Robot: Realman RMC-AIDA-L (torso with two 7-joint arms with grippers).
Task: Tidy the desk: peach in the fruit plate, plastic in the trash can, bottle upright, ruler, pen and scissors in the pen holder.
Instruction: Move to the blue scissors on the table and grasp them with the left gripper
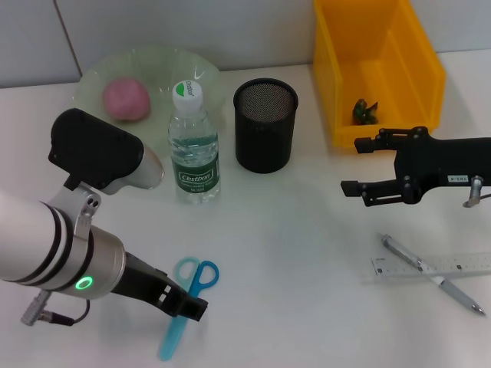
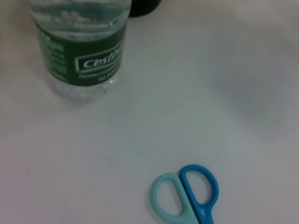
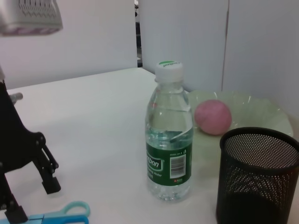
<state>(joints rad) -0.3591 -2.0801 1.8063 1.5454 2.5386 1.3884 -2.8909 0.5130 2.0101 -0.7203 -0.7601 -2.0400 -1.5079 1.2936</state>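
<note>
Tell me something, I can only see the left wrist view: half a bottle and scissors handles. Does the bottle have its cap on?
Observer: Yes, the bottle stands upright with its cap on.
Operator: Where's the peach?
Observer: The peach lies in the green plate, behind the bottle.
Operator: What's the other arm doing?
Observer: The right gripper is open, in front of the yellow bin. The pen lies across the ruler nearby.
</note>
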